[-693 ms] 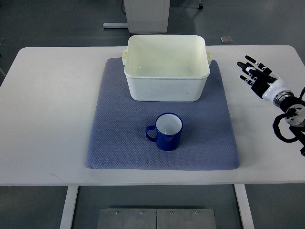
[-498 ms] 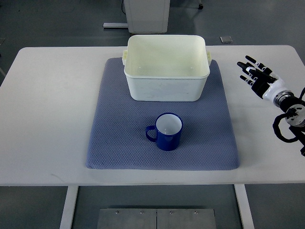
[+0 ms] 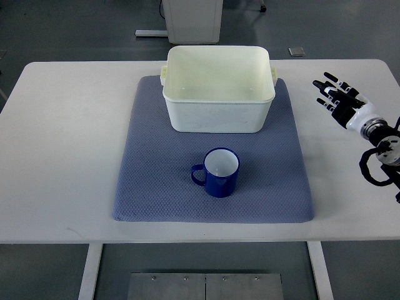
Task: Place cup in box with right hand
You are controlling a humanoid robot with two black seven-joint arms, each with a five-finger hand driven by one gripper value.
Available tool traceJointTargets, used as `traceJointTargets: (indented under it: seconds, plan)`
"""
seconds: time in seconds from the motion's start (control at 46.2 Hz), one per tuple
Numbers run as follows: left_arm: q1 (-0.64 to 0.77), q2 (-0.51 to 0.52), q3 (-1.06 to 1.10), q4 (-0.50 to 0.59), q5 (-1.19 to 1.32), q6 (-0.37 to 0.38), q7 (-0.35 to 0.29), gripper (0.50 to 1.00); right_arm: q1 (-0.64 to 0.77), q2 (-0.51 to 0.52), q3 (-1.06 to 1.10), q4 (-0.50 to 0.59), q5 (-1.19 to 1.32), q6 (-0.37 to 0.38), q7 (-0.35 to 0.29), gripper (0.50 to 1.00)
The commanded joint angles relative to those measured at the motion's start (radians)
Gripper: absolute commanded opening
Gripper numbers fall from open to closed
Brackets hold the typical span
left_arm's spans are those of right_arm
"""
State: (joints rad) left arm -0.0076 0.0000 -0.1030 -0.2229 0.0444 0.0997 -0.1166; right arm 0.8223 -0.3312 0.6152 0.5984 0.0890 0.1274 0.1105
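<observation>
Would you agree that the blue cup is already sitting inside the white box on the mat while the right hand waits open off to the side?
Not quite: the top view shows the blue cup standing on the mat in front of the white box, which holds nothing. The right hand does wait open off to the side.

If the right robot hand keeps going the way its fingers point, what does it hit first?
Probably nothing: the right robot hand points up-left over bare table, passing beyond the white box. Its height is unclear. The blue cup lies well off that line.
</observation>
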Motion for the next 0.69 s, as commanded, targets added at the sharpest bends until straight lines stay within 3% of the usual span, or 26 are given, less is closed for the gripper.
traceJointTargets:
  seconds: [0.0,0.672]
  plan:
    - [0.0,0.0,0.0,0.0,0.0,0.0,0.0,1.0,0.0,0.0,0.0,0.0,0.0,0.0,0.0,1.0]
    - [0.0,0.0,0.0,0.0,0.0,0.0,0.0,1.0,0.003,-0.003,0.001,-0.005,0.0,-0.002,0.0,1.0]
